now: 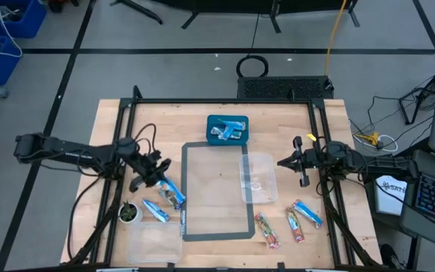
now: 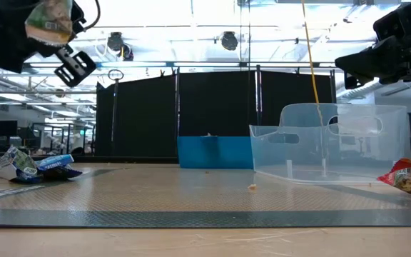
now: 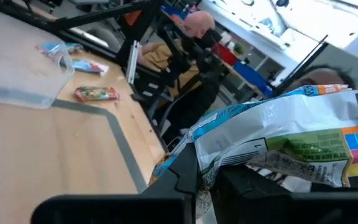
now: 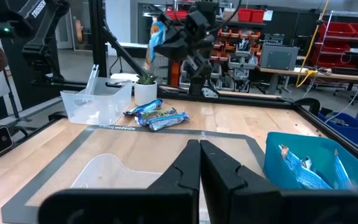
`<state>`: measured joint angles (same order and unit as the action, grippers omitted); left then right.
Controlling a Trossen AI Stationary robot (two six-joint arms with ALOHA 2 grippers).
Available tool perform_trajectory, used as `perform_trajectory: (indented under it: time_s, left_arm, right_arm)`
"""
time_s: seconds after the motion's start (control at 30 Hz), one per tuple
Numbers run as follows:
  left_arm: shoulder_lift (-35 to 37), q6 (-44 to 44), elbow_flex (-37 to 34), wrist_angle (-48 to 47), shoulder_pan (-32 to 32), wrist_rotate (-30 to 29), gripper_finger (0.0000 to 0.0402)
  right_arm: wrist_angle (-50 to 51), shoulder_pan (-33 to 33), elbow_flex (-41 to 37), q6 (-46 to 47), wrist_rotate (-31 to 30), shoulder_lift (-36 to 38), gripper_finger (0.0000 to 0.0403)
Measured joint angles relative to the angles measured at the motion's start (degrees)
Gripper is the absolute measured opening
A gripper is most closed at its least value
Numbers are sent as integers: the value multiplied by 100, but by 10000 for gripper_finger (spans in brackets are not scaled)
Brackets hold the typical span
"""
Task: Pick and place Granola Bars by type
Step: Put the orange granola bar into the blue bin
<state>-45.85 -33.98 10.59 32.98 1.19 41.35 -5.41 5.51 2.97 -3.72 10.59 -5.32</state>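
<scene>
My left gripper [image 1: 155,172] hangs above the table's left half, shut on a blue-and-white granola bar [image 3: 291,134] that also shows high in the low view [image 2: 48,18]. Three more bars [image 1: 174,195] [image 1: 155,210] lie flat on the table below it. A blue bin [image 1: 227,128] at the far middle holds several blue bars. Two red-patterned bars [image 1: 266,229] [image 1: 297,225] and one blue bar [image 1: 306,213] lie near the right front. My right gripper [image 1: 287,162] waits shut above the table's right side, beside a clear tub [image 1: 257,177]. My left gripper pinches the blue-and-white bar between its two fingers at one end of the wrapper [image 3: 213,163]. The rest of the bar sticks out past the fingers. It is lifted well clear of the table, as the right wrist view shows [image 4: 157,32].
A small green-topped white pot [image 1: 129,213] stands at the left front, next to a second clear tub [image 1: 153,240]. A grey-edged mat [image 1: 217,193] covers the table's middle. People sit beyond the table's edge in the left wrist view.
</scene>
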Motion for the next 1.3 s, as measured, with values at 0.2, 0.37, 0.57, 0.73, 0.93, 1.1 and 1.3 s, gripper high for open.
perform_trajectory:
  time_s: [0.2, 0.37, 0.57, 0.73, 0.93, 1.1, 1.3]
  left_arm:
    - [3, 418, 0, 14, -438, -225, 16]
    - [3, 737, 0, 15, -565, -417, 31]
    - [3, 1333, 0, 17, -636, -872, 15]
    - [1, 2382, 0, -86, -636, -1952, 25]
    - [1, 3583, 0, -130, -636, -3564, 20]
    - [1, 3839, 0, -7, -636, -4541, 48]
    - [1, 3837, 2, 58, -546, -4787, 78]
  right_arm:
    - [2, -1, 1, -1, 0, 0, 4]
    - [2, 0, 1, 1, 0, 2, 4]
    - [2, 1, -1, 1, 0, 0, 4]
    - [2, 1, -1, 0, 0, 1, 4]
    - [2, 1, 1, -1, 0, 0, 4]
    - [2, 1, -1, 0, 0, 0, 4]
    - [2, 0, -1, 1, 0, 2, 4]
